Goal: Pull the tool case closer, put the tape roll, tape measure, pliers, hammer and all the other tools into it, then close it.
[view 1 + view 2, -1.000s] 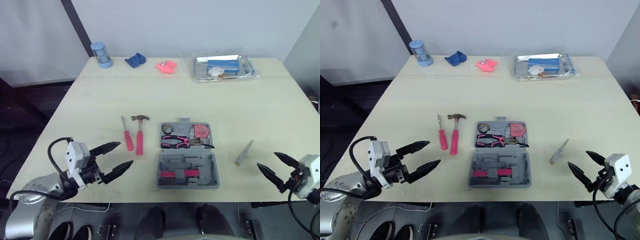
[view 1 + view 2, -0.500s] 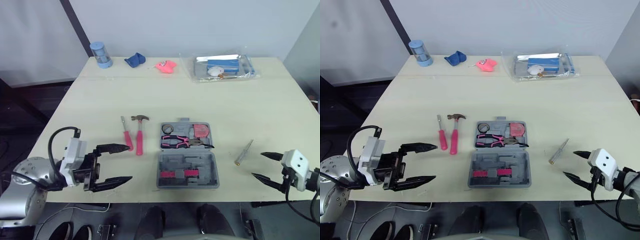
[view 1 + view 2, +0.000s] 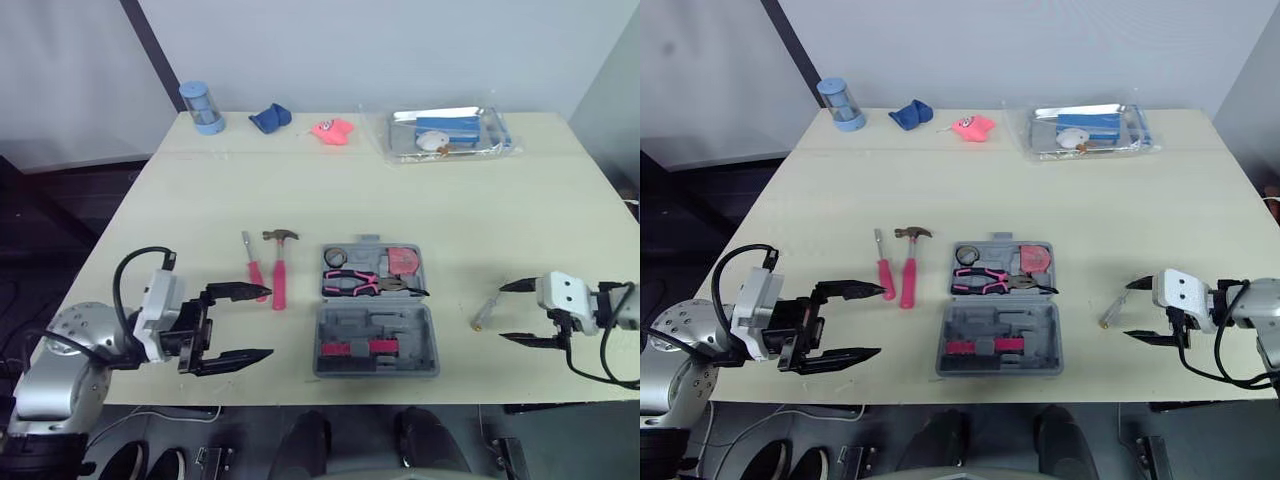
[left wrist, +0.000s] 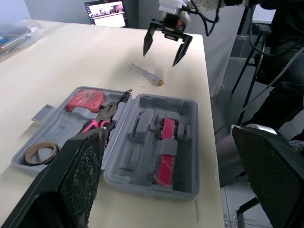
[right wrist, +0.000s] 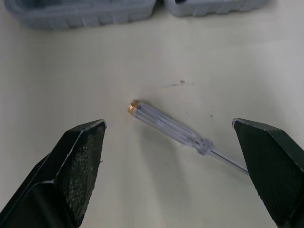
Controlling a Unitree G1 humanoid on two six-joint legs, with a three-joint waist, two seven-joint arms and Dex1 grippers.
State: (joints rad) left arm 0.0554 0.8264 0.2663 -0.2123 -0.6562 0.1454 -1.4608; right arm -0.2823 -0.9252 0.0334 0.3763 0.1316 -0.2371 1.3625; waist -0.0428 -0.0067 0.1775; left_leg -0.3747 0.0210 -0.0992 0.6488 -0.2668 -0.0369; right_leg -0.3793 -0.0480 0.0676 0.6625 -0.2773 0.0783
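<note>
Worktop (image 3: 400, 200) is carrying your open case (image 3: 375, 340); your right tool (image 3: 503, 312) is gaping just beside the screwdriver (image 5: 166, 125), your left tool (image 3: 270, 322) is gaping near the hammer (image 3: 279, 275).

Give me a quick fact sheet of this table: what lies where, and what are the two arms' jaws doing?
case: open, at the near edge, centre
inside case: pliers, tape roll, tape measure
left of case: hammer, red screwdriver, lying loose
right of case: clear screwdriver, lying loose
left jaws: open, empty, left of the case
right jaws: open, either side of the clear screwdriver, not gripping it
far edge: blue jar, plastic bag
</note>
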